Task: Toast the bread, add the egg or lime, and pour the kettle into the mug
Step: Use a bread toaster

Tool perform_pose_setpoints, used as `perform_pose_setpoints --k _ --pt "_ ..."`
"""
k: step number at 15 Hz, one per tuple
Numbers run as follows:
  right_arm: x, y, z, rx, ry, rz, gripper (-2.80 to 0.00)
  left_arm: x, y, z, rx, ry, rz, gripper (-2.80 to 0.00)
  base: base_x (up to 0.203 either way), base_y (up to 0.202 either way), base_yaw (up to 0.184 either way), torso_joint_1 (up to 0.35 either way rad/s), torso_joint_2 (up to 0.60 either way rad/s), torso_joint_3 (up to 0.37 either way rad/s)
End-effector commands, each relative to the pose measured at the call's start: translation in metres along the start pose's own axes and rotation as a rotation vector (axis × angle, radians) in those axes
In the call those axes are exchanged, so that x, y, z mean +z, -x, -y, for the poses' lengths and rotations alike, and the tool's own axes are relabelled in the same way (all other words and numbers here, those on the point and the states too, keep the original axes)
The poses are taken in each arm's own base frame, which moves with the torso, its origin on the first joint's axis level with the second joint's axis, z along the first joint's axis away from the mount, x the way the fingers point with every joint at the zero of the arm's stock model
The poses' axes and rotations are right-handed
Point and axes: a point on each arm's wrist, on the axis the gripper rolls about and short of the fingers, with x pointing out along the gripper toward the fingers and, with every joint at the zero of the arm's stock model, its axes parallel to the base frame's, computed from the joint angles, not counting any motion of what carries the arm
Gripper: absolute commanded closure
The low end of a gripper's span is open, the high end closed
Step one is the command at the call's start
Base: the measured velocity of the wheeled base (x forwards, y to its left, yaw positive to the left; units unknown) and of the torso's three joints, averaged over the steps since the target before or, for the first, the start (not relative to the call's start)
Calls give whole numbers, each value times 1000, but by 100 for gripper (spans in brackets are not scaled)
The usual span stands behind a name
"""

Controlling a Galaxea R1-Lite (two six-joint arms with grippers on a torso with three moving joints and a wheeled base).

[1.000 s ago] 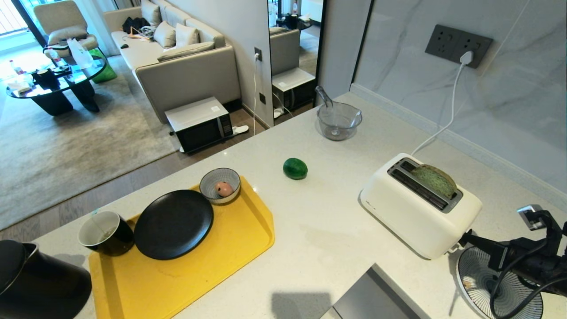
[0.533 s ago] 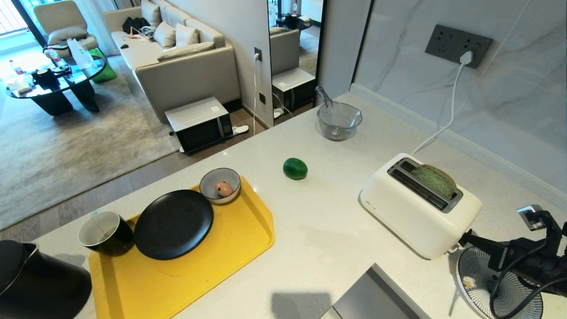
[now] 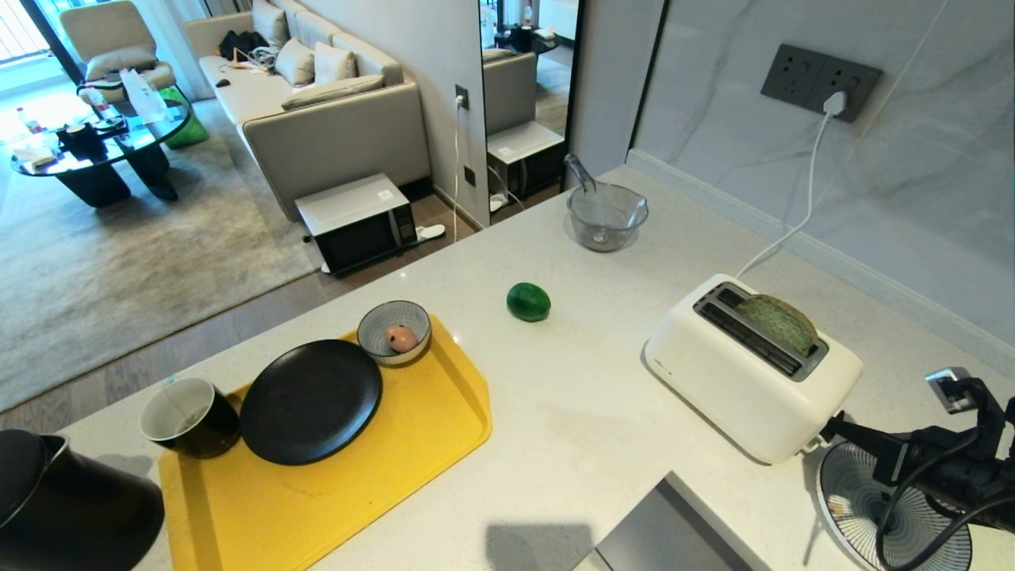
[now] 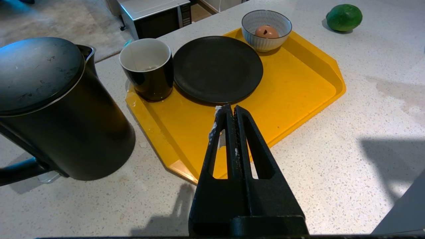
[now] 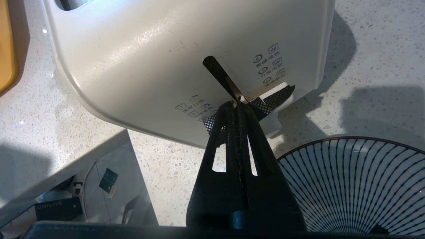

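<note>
At the end face of the white toaster [image 3: 749, 369], the right gripper [image 5: 236, 105] has its fingers pressed together, tips at the lever [image 5: 277, 96] near the bottom of its slot, holding nothing. The bread [image 3: 777, 323] sits in 1 of the 2 slots, its top showing. The lime [image 3: 529, 301] lies on the counter [image 3: 587, 428] between toaster and yellow tray [image 3: 412, 468]. The mug [image 3: 189, 416] stands at the tray's corner beside a black plate [image 3: 311, 400], near the kettle [image 3: 67, 503]. The left gripper [image 4: 229, 111], also pressed together and empty, hangs high over the counter's near side, short of the tray.
</note>
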Motion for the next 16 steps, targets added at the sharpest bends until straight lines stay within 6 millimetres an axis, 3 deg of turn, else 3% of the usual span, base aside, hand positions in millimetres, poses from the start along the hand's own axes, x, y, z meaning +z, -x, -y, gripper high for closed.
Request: perform_pose_setpoints --k 1,16 --pt "0 0 0 3 1 3 0 -4 -1 0 1 1 -11 0 0 0 0 0 0 0" --pt "-1 -1 1 4 -1 -2 0 -4 -1 0 1 1 -11 0 0 0 0 0 0 0"
